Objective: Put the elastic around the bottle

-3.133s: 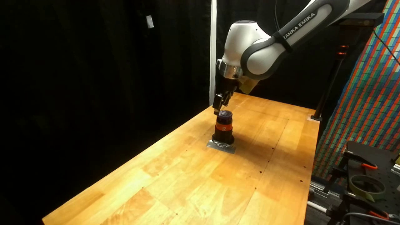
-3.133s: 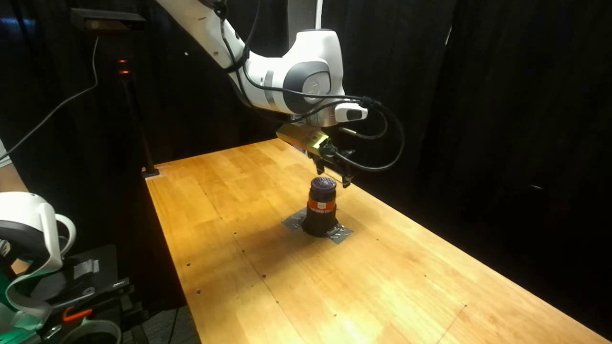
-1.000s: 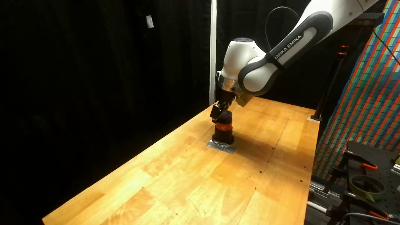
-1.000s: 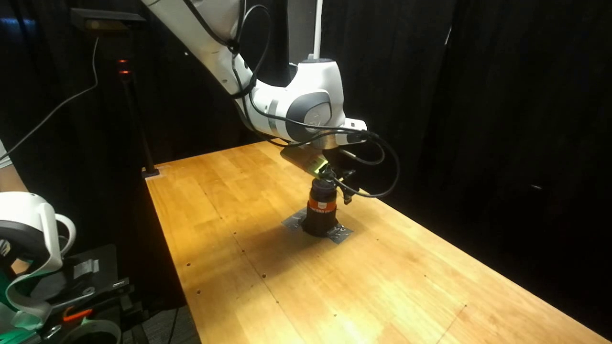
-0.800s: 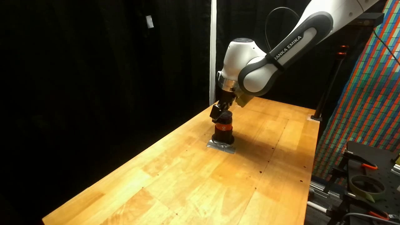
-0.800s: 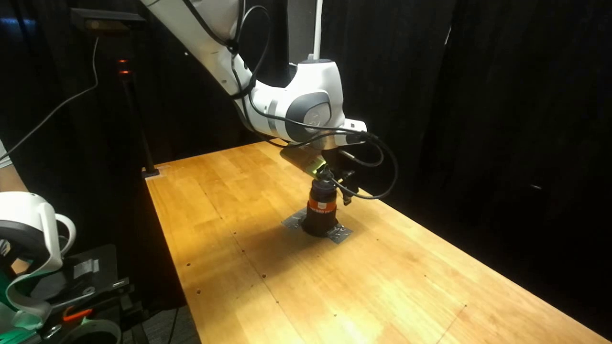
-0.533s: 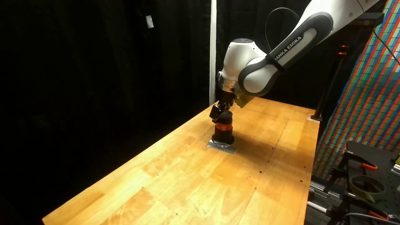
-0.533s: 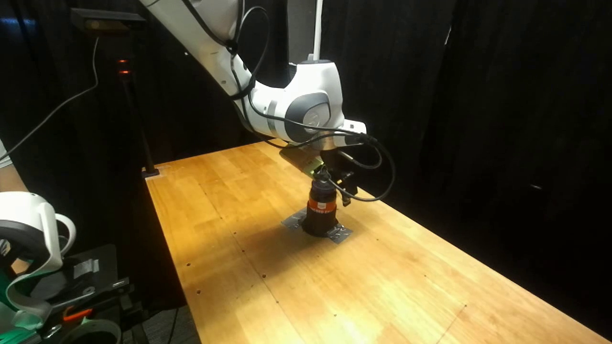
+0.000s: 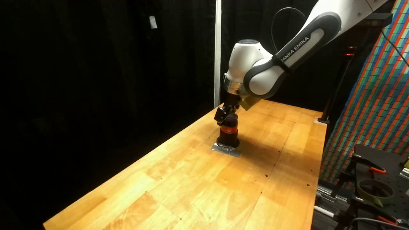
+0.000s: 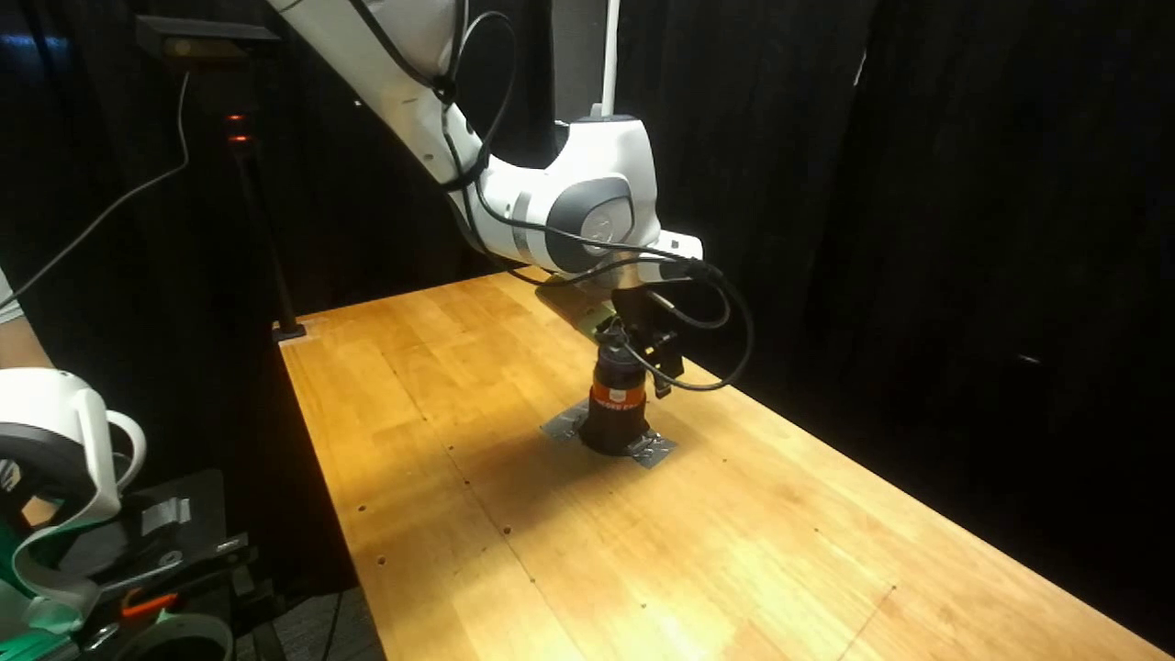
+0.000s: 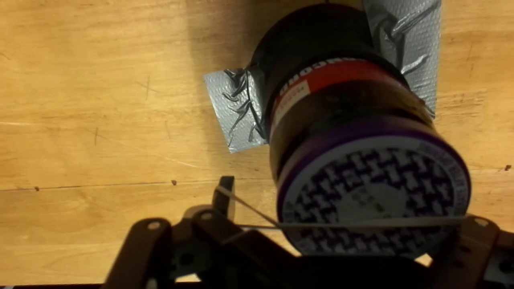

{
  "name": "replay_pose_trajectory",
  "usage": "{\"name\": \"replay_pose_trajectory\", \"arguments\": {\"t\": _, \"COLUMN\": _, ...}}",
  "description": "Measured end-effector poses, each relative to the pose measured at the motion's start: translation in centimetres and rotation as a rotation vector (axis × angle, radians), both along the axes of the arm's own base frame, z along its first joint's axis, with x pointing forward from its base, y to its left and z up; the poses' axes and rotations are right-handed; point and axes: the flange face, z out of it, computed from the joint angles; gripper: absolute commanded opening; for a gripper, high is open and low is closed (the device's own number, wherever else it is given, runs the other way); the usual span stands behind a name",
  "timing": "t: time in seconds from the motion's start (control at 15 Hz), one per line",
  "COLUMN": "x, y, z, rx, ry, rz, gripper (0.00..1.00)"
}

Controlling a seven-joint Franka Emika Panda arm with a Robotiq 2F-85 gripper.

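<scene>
The bottle stands upright on the table, dark with an orange-red band, in both exterior views. In the wrist view the bottle shows a purple-rimmed, patterned cap top. My gripper is open, its fingers spread wide at cap height. A thin pale elastic is stretched between the fingers and crosses over the lower part of the cap top in that view. Whether it touches the cap cannot be told. In the exterior views the gripper is close beside and behind the cap; the elastic is too small to see.
Silver tape lies at the bottle's foot on the wooden table. A cable loops beside the wrist. A dark pole stands at the table's far corner. A side shelf holds a tape roll and tools.
Since about three seconds ago the arm has come down to cap height. Over the last second the gripper has shifted only slightly, leftward in an exterior view. The bottle has not moved.
</scene>
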Motion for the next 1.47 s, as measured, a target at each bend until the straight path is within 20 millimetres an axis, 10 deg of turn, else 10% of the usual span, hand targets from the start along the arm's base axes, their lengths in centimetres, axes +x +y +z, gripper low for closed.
{"name": "replay_pose_trajectory", "arguments": {"t": 0.87, "x": -6.1, "y": -0.9, "z": 2.1, "rx": 0.029, "ry": 0.11, "rz": -0.012, "gripper": 1.0}}
{"name": "replay_pose_trajectory", "arguments": {"t": 0.93, "x": -6.5, "y": -1.2, "z": 2.2, "rx": 0.032, "ry": 0.116, "rz": -0.011, "gripper": 0.75}}
{"name": "replay_pose_trajectory", "arguments": {"t": 1.47, "x": -9.4, "y": -1.7, "z": 2.4, "rx": 0.064, "ry": 0.136, "rz": 0.042, "gripper": 0.19}}
